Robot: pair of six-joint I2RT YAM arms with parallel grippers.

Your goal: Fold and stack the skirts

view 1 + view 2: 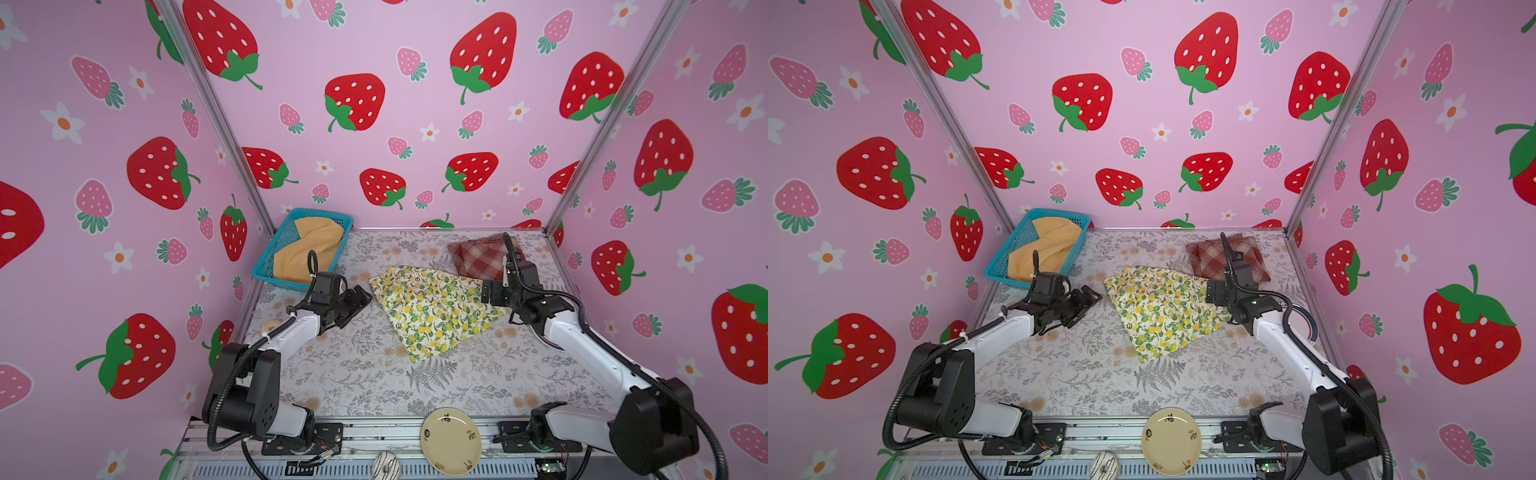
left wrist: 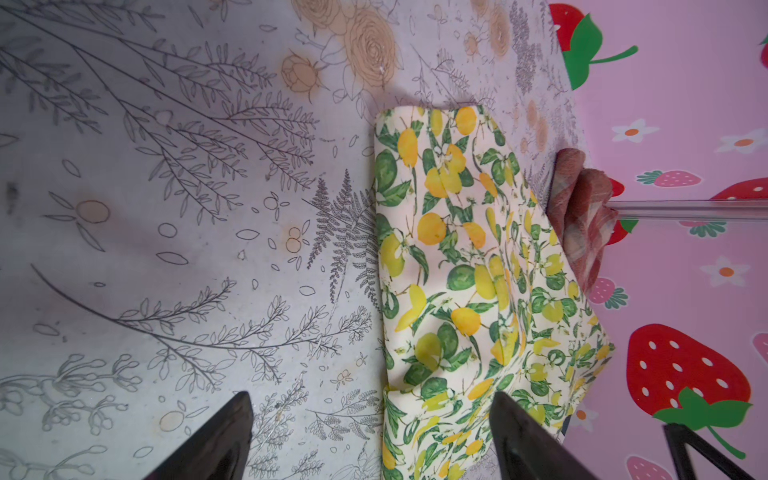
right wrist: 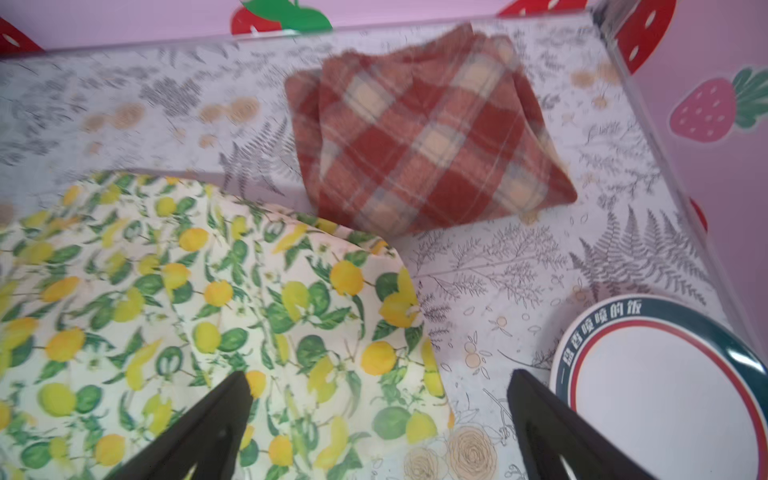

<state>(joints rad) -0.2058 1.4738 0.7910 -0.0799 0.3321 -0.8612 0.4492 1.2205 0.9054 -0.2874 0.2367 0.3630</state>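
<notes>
Skirts sit in three spots in both top views. The mustard-yellow skirt (image 1: pixel 309 249) is bunched up inside the blue basket (image 1: pixel 282 241) at the upper left of the table (image 1: pixel 353 374). The lemon skirt (image 1: pixel 432 311) lies in the middle, and the folded plaid skirt (image 1: pixel 478 257) sits at the upper right, close by it. My left claw (image 1: pixel 365 301) is wide open near the lemon skirt's left corner. My right claw (image 1: pixel 486 293) is wide open at its right edge, holding nothing.

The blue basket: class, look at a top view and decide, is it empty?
No, the mustard-yellow skirt lies bunched inside the blue basket.
</notes>
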